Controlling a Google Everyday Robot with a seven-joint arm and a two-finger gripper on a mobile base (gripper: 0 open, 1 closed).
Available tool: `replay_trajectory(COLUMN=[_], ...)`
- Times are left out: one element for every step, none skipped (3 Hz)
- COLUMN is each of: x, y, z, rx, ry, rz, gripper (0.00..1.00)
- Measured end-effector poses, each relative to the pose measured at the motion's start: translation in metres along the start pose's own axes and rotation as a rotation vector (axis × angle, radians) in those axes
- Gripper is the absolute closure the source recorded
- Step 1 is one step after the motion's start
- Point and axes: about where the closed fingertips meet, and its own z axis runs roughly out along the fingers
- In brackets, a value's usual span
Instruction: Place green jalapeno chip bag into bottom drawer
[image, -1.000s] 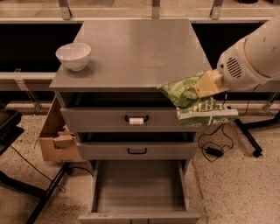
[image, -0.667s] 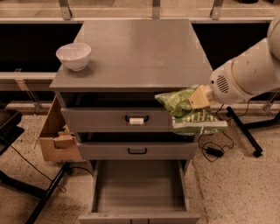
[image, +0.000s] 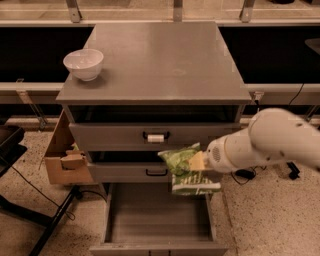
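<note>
Green jalapeno chip bag (image: 182, 161) hangs clamped in my gripper (image: 198, 161), out past the desk's front edge and toward its right corner. It is level with the middle drawer (image: 125, 172) front and above the right rear part of the bottom drawer (image: 150, 222). Bottom drawer is pulled out, plain grey floor showing. I see the white arm (image: 272, 142) reaching in from the right. White bowl (image: 83, 63) sits on the desk (image: 165, 60) top at the left edge, nearer the front-left corner. Cardboard box (image: 65, 162) stands on the floor beside the desk's left side.
</note>
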Motion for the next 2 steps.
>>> replay_trajectory(x=[0.035,0.056], y=[-0.011,-0.016], z=[0.082,0.148], rx=[-0.081,-0.149], ry=[0.011,0.035], rz=[0.139,0.244], gripper=[1.00,1.00])
